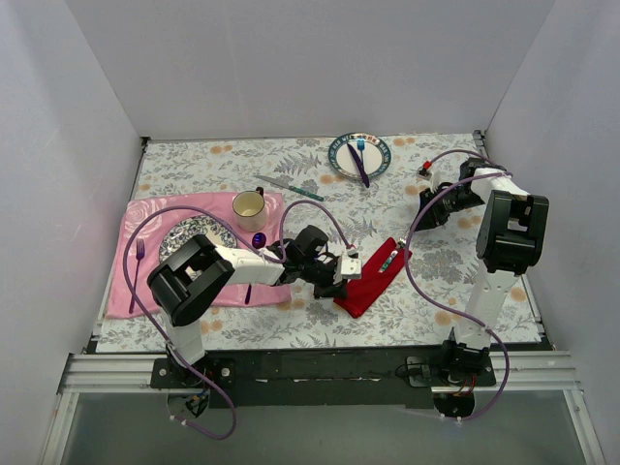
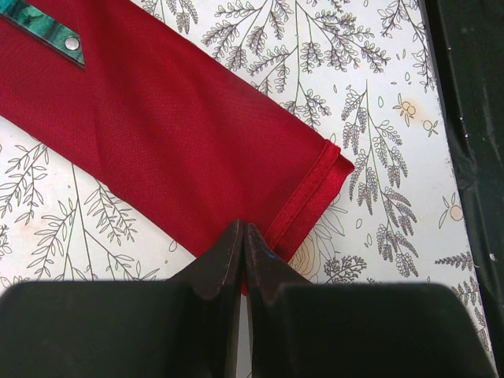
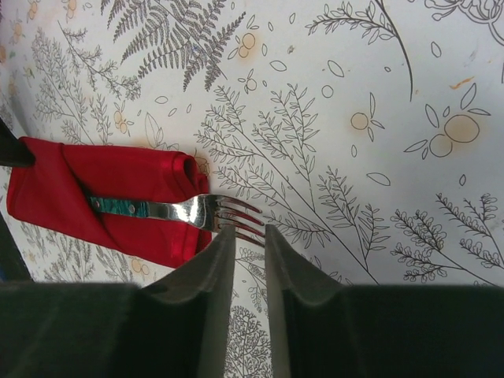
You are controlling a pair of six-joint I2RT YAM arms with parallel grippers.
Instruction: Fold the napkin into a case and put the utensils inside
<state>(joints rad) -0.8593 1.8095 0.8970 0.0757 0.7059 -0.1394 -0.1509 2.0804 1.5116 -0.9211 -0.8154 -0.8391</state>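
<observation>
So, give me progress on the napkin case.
Done: napkin folded, fork tucked in, tines poking out. In hand: left gripper pinches the napkin's hem; right gripper is empty, slightly open. Left: knife lies on the table by the cup.

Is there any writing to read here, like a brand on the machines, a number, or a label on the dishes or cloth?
None can be read in any view.
The far plate has blue marks round its rim, too small to tell letters from pattern.
The red napkin, the fork, the mug and the tablecloth show only plain colour or plant prints.
No legible label shows on the left arm or the right arm.
</observation>
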